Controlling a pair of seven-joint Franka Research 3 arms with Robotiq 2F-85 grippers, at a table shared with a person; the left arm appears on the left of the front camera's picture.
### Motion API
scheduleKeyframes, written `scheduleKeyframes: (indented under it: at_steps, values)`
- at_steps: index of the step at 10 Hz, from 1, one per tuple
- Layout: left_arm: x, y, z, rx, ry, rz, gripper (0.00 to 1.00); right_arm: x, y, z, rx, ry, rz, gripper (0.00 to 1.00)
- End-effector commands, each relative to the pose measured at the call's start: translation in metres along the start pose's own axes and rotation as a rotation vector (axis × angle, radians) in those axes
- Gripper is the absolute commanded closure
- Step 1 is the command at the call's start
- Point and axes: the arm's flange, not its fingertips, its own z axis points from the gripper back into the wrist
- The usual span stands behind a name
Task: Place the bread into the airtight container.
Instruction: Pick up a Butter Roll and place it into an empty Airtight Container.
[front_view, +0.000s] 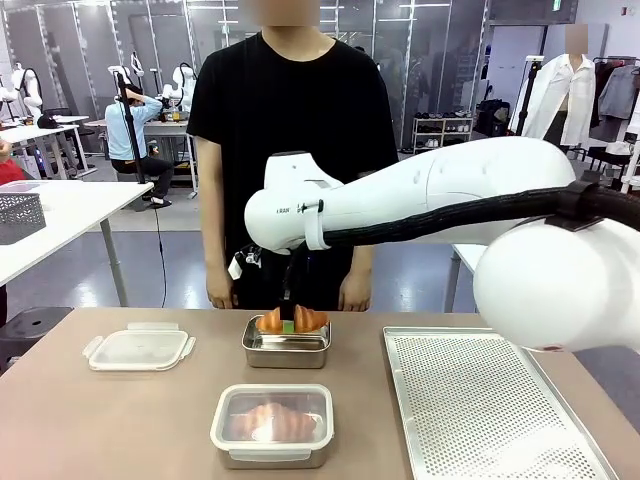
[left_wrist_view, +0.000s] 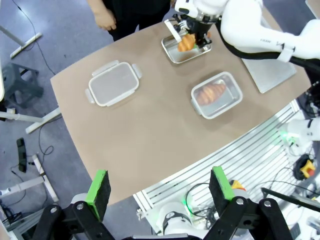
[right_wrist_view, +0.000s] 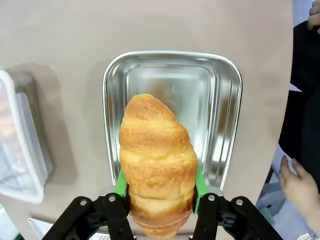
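The right gripper (right_wrist_view: 160, 185) is clamped on a croissant (right_wrist_view: 157, 160), just over the open tin (right_wrist_view: 225, 100) and not yet released. A lid (front_view: 138, 350) waits aside. Another box (front_view: 272, 425) is filled and sealed. The left gripper (left_wrist_view: 162, 187) hangs open.

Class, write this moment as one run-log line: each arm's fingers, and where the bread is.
right fingers: shut on croissant | croissant: over open steel container | left fingers: open, empty
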Motion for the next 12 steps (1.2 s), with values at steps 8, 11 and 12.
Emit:
scheduleKeyframes:
  at_steps: [8, 11, 12]
  values:
    - [-0.001, 0.0, 0.0, -0.004, 0.0, -0.004, 0.0, 0.003, -0.017, -0.006, 0.026, -0.007, -0.025, 0.0]
    - [-0.001, 0.0, 0.0, -0.004, 0.0, -0.004, 0.0, -0.021, -0.014, -0.006, 0.031, -0.035, 0.0, 0.0]
    - [-0.001, 0.0, 0.0, -0.004, 0.0, -0.004, 0.0, -0.003, -0.018, -0.008, 0.009, -0.013, -0.024, 0.0]
